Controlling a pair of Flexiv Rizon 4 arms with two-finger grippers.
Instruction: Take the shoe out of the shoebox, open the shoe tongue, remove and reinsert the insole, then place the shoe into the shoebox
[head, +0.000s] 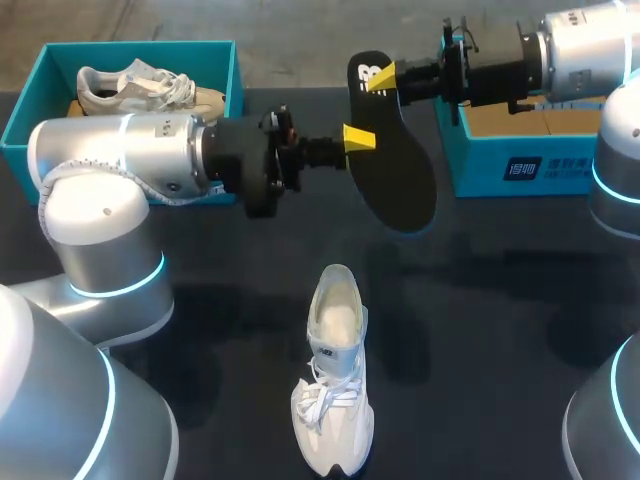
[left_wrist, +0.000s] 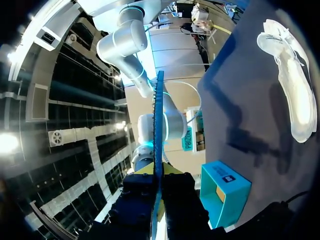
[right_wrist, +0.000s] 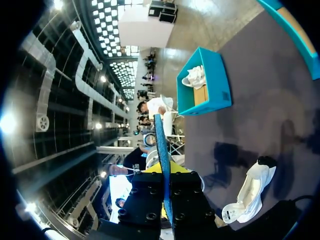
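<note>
Black flat insole (head: 398, 175) | left fingers (head: 358, 139) clamping | right fingers (head: 381, 77) clamping | white shoe (head: 333, 380) lies apart

A white sneaker (head: 333, 385) lies at the middle of the dark table (head: 500, 330), with bare surface on both its sides. Above the far middle, the left gripper (head: 360, 138) and right gripper (head: 381, 77) clamp a black insole (head: 398, 165), barring the gap between the teal left shoebox (head: 140, 46), which holds a second sneaker (head: 130, 88), and the right shoebox (head: 480, 165).

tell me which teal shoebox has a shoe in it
The teal cardboard shoebox at the table's far left: a white lace-up sneaker lies inside it. The far-right teal shoebox shows only brown cardboard inside.
</note>
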